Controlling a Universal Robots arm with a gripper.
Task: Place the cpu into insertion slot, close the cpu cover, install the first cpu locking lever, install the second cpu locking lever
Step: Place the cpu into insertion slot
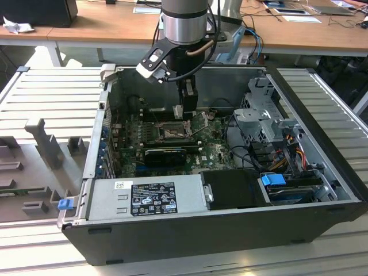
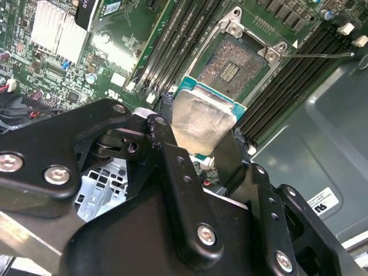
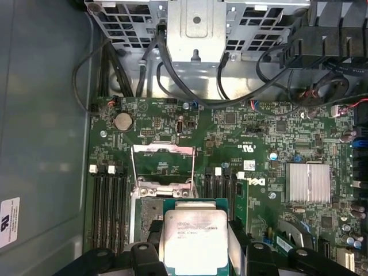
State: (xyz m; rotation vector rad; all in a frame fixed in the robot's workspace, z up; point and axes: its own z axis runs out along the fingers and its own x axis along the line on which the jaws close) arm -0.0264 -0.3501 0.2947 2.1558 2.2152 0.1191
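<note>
in the exterior view the arm [image 1: 183, 23] comes down near-vertical into the open case [image 1: 230, 230]. the gripper [image 1: 185, 115] hangs close over the socket [image 1: 172, 133] on the board [image 1: 215, 152]. the cover [image 1: 199, 122] is tipped up just beside the socket, on the exterior view's right of it.

in the second wrist view the fingers [image 2: 172, 155] are closed narrow on the cpu [image 2: 202, 118], pinching it by two opposite edges with its silver top bare between them. the socket [image 2: 233, 69] lies open just beyond the cpu's free edge, away from the gripper body. a thin lever [image 2: 322, 55] sticks out past the socket's corner.

in the first wrist view the cpu [image 3: 194, 236] faces us square and looks flat to the board. its edges run in line with the socket [image 3: 146, 210], which peeks out along one side and beneath it. the cover [image 3: 163, 161] stands open past the socket, clear of the cpu. we judge the cpu is above the socket and a little off-centre, not yet seated.
</note>
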